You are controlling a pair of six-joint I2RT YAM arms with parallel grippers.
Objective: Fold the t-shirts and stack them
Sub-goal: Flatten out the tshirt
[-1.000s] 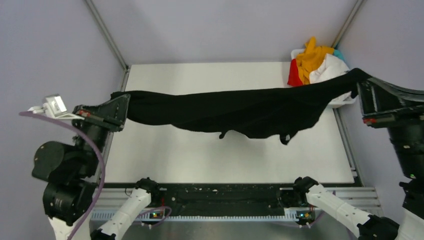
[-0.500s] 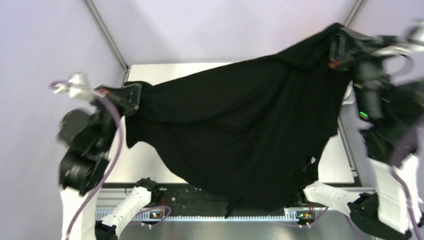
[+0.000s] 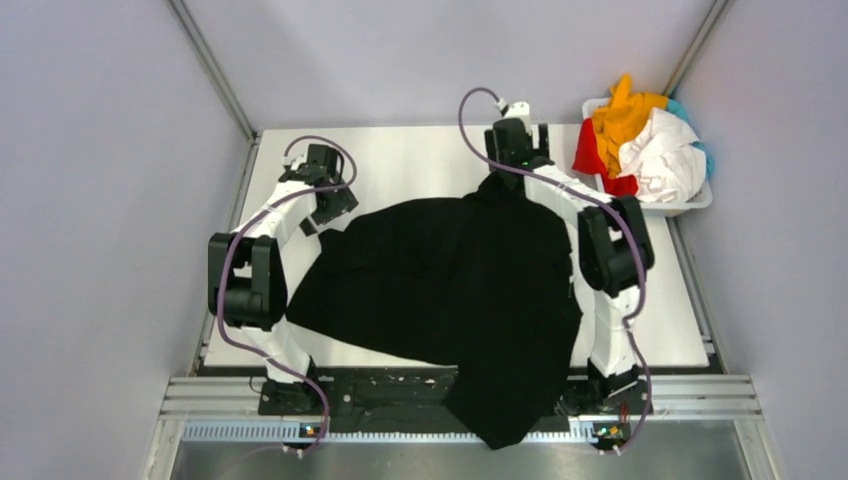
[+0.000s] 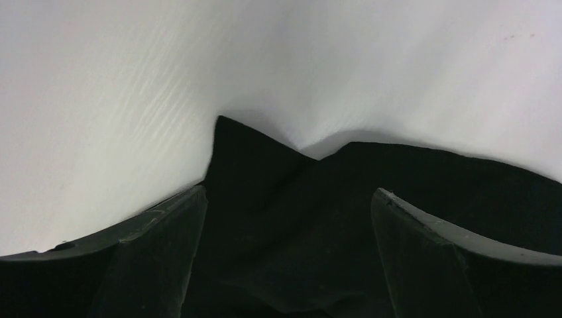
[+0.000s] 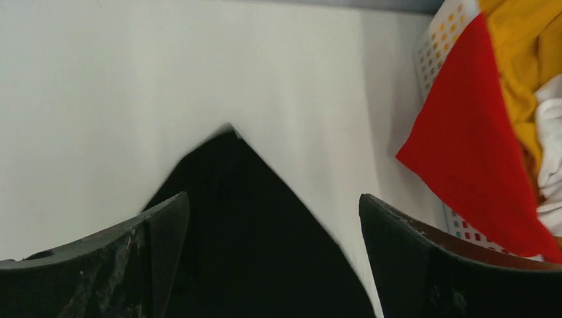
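Black t-shirt [image 3: 450, 290], airborne half a second ago, now lies spread mid-frame on the table [image 3: 400, 150], its hem draped over the near rail [image 3: 700, 395]. Left gripper [image 4: 288, 192] and right gripper [image 5: 273, 197] sit at its upper corners with jaws apart, seemingly released. The basket [image 3: 690, 205] at upper right holds an orange-yellow shirt [image 3: 625, 115], a red shirt [image 3: 590, 150] and a white shirt [image 3: 665, 160].

walls [image 3: 90, 150]: pale lilac; table [image 3: 400, 155]: white, matte; corner posts [image 3: 212, 68]: grey metal; light: even

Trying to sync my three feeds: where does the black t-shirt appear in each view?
Top external: black t-shirt spread mid-table, hem over the near edge.
Left wrist: black t-shirt across the lower half, corner pointing up.
Right wrist: black t-shirt corner at bottom centre.
Shared landmark: the white table.
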